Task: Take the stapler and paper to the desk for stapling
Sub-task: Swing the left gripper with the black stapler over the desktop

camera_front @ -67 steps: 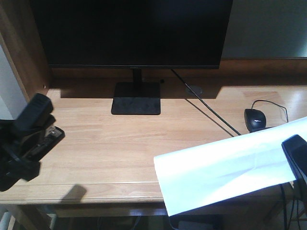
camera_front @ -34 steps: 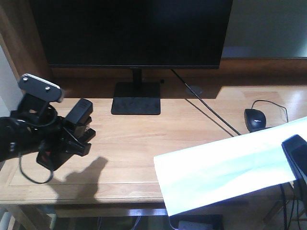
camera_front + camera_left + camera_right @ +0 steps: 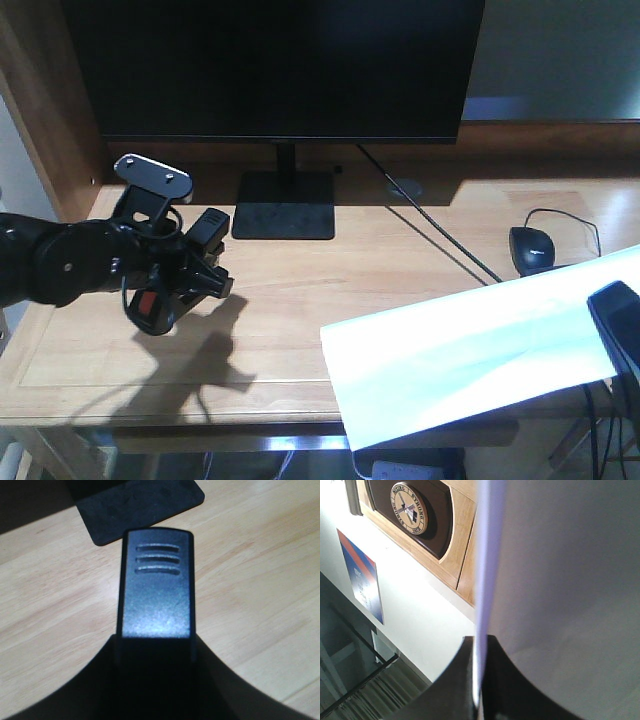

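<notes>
Right wrist view: dark plaque [image 3: 422, 517] in a wood frame, round emblem with lettering around its rim, too small to read. Blue-and-red poster [image 3: 362, 575] on the white wall, print blurred, unreadable. Paper [image 3: 487, 555] seen edge-on, running down between the dark fingers [image 3: 462, 680].

Front view: right gripper [image 3: 618, 322] at frame's right edge, clamped on the paper's right end. Sheet slants over the desk [image 3: 330, 270], right side, lower left corner hanging past the front edge. Mouse [image 3: 531, 248] just behind the sheet; its cable [image 3: 570, 215] loops behind it. Monitor [image 3: 275, 65] fills the back, stand base [image 3: 283, 205] in the centre.

Left gripper [image 3: 175, 275] clenched on the stapler [image 3: 205, 232], held tilted over the desk's left part, orange tab low, shadow beneath. Nothing lies between stapler and sheet.

Left wrist view: stapler top, three grooves, no writing legible.
</notes>
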Motion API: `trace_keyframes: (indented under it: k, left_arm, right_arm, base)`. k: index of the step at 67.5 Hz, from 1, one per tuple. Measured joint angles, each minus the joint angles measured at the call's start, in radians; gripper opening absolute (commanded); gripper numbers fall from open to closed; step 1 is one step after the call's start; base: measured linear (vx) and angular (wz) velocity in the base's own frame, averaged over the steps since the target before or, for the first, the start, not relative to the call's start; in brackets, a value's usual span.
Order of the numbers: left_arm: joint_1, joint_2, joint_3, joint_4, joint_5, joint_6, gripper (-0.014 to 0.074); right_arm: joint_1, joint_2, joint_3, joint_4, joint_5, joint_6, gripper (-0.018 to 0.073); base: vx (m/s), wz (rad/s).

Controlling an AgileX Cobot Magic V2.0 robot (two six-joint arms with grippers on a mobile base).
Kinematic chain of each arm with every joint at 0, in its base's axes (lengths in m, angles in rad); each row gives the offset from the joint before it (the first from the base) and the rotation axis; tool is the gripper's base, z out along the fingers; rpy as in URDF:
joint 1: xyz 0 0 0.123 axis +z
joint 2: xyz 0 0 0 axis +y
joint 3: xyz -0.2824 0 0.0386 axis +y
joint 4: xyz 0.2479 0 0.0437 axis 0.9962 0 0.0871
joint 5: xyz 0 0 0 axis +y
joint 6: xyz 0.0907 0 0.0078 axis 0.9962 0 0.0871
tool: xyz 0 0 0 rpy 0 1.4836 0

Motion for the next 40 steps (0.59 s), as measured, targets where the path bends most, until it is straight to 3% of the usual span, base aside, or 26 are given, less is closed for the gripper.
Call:
trace_keyframes:
  k: [8,16,27,40]
  left_arm:
    - [0.0,0.048,-0.041,-0.045,0.023,0.013,-0.0006]
    - [0.0,0.08,-0.081,-0.133,0.051,0.126,-0.0006]
    - [0.0,0.117,-0.141,-0.343,0.142,0.452,-0.0006]
    - [0.032,0.129,-0.145,-0.693,0.217,0.88,-0.0006]
  right_arm:
    - [0.0,0.0,0.0,0.0,0.0,0.0,-0.0002]
    - [0.0,0.0,0.0,0.0,0.0,0.0,-0.0002]
    - [0.0,0.0,0.0,0.0,0.0,0.0,-0.0002]
    - [0.0,0.0,0.0,0.0,0.0,0.0,-0.0002]
  base:
    - [0.0,0.0]
    - [0.0,0.0]
    - [0.0,0.0]
    - [0.0,0.0]
